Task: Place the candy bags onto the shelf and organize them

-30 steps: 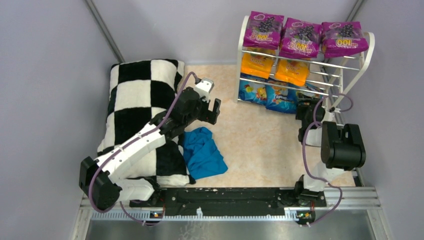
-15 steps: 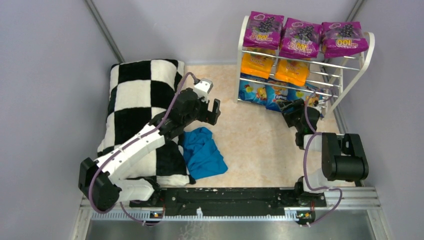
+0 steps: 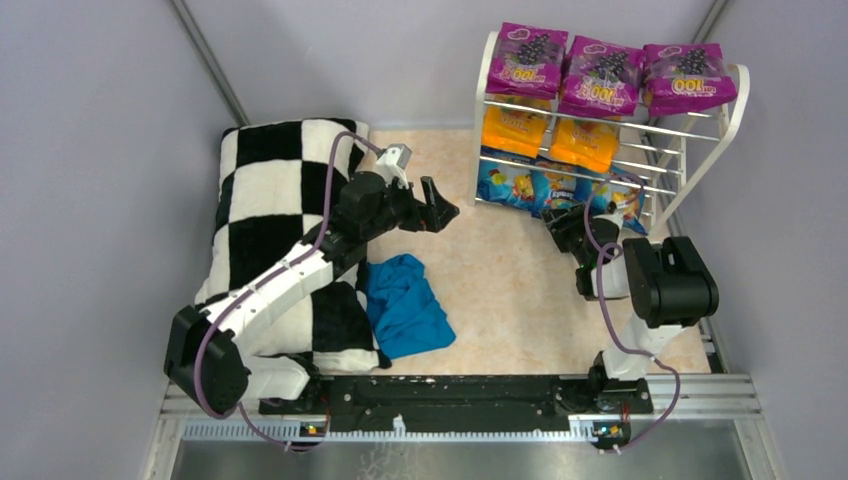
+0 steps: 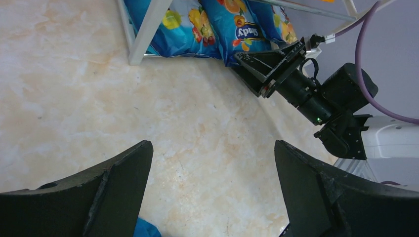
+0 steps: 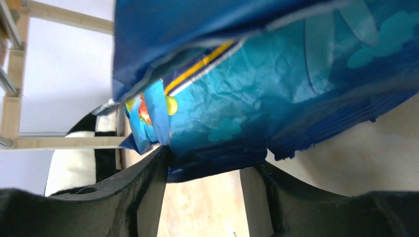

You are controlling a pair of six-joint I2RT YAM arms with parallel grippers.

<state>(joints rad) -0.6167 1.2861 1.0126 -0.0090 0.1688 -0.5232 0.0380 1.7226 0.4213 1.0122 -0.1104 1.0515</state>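
Note:
The white shelf [image 3: 736, 112] stands at the back right. Three purple candy bags [image 3: 601, 75] lie on its top tier, two orange ones [image 3: 585, 142] on the middle tier, three blue ones [image 3: 560, 190] on the bottom tier. My right gripper [image 3: 558, 222] is low at the front of the bottom tier. In the right wrist view its jaws [image 5: 212, 163] stand open, with the lower edge of a blue bag [image 5: 276, 84] between the fingertips. My left gripper [image 3: 437, 212] is open and empty above the floor, pointing toward the shelf. Its view [image 4: 212, 148] shows the blue bags [image 4: 237, 29] and the right gripper [image 4: 267, 66].
A black-and-white checkered pillow [image 3: 270, 200] lies at the left. A teal-blue cloth [image 3: 405, 305] is crumpled on the floor beside it. The beige floor [image 3: 500, 270] lies between the arms. Grey walls close in on both sides.
My right gripper has moved left from the shelf's right end to the middle blue bag. My left gripper has swung right and tilted toward the shelf.

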